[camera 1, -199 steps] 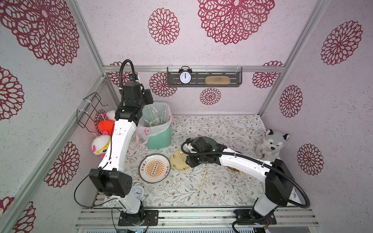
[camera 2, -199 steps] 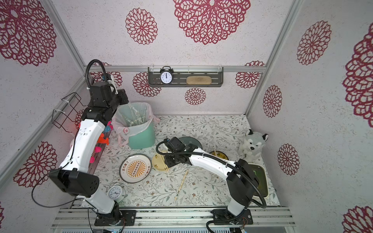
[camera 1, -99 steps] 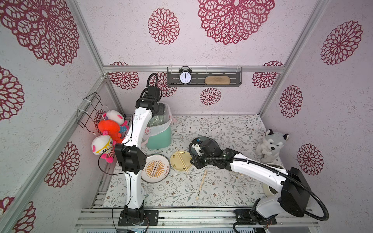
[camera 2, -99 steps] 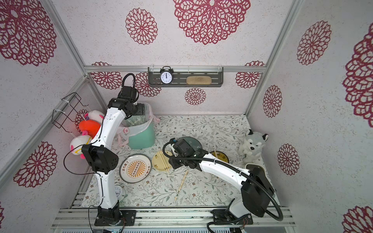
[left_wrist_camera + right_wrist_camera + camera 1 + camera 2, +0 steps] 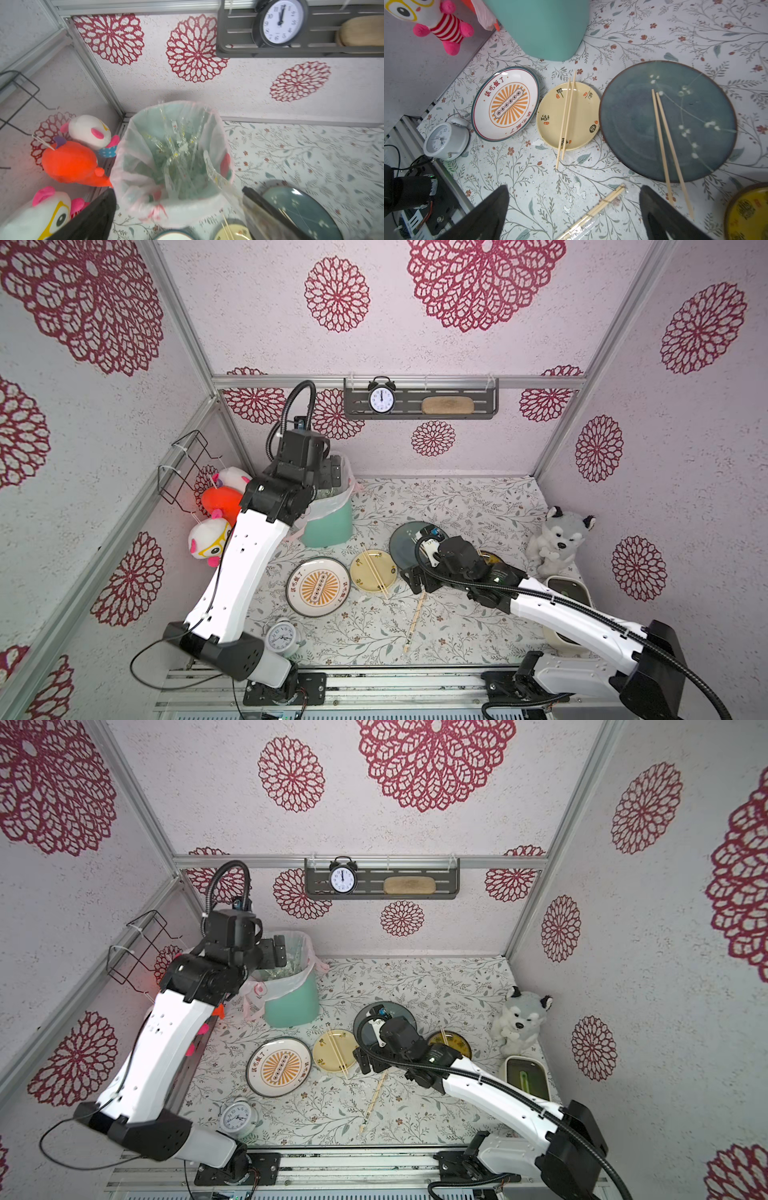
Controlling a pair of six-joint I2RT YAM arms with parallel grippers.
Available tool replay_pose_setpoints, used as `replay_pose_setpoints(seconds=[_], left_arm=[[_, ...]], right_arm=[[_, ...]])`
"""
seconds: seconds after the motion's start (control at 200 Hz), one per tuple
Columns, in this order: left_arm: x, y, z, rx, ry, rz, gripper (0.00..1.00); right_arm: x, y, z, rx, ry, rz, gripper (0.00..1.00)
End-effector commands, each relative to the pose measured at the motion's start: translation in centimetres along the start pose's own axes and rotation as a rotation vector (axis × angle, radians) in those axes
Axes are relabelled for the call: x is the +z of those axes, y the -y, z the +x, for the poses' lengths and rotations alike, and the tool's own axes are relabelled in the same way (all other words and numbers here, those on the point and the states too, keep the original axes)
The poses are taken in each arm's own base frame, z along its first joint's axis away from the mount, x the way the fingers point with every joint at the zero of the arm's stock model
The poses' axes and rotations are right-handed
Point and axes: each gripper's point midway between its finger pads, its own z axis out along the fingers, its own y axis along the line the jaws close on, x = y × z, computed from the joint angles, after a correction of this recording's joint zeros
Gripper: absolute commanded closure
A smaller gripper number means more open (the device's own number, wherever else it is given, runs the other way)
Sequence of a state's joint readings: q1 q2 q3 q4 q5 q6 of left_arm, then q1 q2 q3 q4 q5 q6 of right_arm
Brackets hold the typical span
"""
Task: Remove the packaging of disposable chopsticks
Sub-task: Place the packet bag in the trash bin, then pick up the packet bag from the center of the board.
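Newly spread, left gripper [image 5: 177, 190] hangs over bin [image 5: 328, 529], right gripper [image 5: 574, 187] over wrapped chopsticks [image 5: 600, 205].

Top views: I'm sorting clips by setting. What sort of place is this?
Probably a staged robot test booth: wallpapered panels in an aluminium frame, a left arm and right arm mounted on a front rail, and props like the sunburst plate and husky plush.
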State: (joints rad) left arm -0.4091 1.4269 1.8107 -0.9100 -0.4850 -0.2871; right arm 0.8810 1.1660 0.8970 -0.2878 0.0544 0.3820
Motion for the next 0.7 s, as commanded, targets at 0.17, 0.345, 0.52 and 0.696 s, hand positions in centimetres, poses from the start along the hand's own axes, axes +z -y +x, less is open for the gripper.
replay_pose_setpoints(seconds=[0.17,0.345,0.52,0.696], left_arm=[[-6.2,7.9,8.8,-0.056,0.071,0.463,0.01],[-8.4,12.8,16.3,-0.049,0.017,0.756,0.0],[-8.1,14.7,22.9,0.005,-0.066,0.773,0.02],[-7.4,15.3,26.8,0.018,-0.139,0.791,0.02]], right_arm=[[0.3,4.3,5.7,0.214,-0.043,0.138,0.01],[1.9,4.3,11.2,0.251,-0.17,0.255,0.01],[4.4,3.0,14.7,0.224,-0.264,0.293,0.02],[6.1,2.6,15.8,0.212,-0.313,0.358,0.29]])
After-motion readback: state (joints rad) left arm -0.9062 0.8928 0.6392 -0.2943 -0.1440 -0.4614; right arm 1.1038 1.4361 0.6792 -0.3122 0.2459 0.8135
